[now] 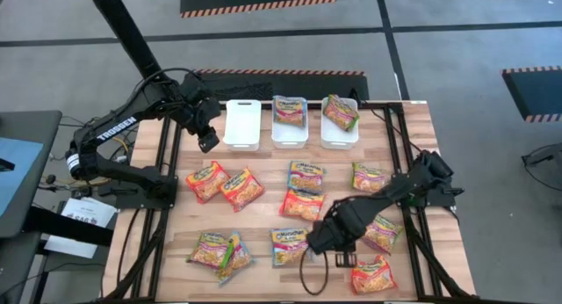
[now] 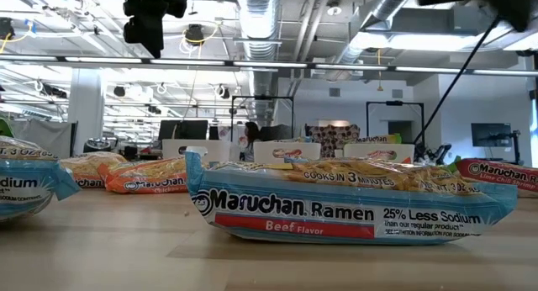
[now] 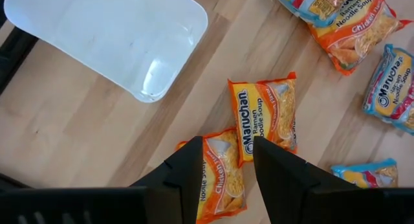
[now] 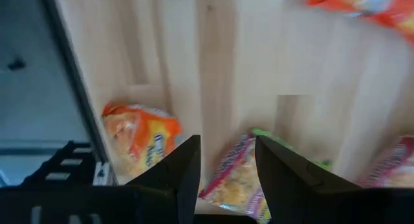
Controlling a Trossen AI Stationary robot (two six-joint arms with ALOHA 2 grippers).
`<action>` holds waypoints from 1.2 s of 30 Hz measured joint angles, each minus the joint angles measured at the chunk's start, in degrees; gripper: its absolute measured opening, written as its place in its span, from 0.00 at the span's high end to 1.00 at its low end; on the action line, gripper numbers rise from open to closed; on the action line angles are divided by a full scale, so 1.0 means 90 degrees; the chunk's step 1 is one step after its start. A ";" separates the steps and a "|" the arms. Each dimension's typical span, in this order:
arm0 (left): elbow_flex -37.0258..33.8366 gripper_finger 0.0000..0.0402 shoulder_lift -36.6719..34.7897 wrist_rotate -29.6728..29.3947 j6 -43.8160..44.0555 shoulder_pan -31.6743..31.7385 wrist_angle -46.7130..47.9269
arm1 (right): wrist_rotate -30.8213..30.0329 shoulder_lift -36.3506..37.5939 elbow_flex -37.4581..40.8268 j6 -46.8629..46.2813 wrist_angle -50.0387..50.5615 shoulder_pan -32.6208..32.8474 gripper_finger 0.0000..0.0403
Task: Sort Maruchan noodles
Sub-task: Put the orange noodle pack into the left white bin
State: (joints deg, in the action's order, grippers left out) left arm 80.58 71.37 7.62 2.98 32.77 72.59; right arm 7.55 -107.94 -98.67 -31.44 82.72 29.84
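Hovering over ramen packets point(image 1: 290, 247), right pincer point(image 1: 318, 242) seems empty.

Overhead view straight down, low view level across table point(image 1: 176, 242), wrist views close above

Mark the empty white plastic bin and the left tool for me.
Empty white rectangular plastic bin point(image 1: 243, 128), high view: bare floor of the bin.
Left tool point(image 1: 208, 139), high view: between its fingertips, beside that bin.

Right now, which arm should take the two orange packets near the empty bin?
Left. Its open gripper hangs beside the empty bin, just above the two orange packets. The right gripper, also open, sits far across the table.
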 joint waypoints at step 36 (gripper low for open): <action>0.0002 0.70 -0.0005 -0.0005 0.0319 -0.0002 -0.0007 | 0.1036 -0.0434 0.1317 -0.1392 -0.1308 0.1355 0.54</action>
State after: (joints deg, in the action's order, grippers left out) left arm 80.60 71.33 7.57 5.85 32.75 72.53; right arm 16.88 -111.85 -86.82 -43.97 70.94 42.03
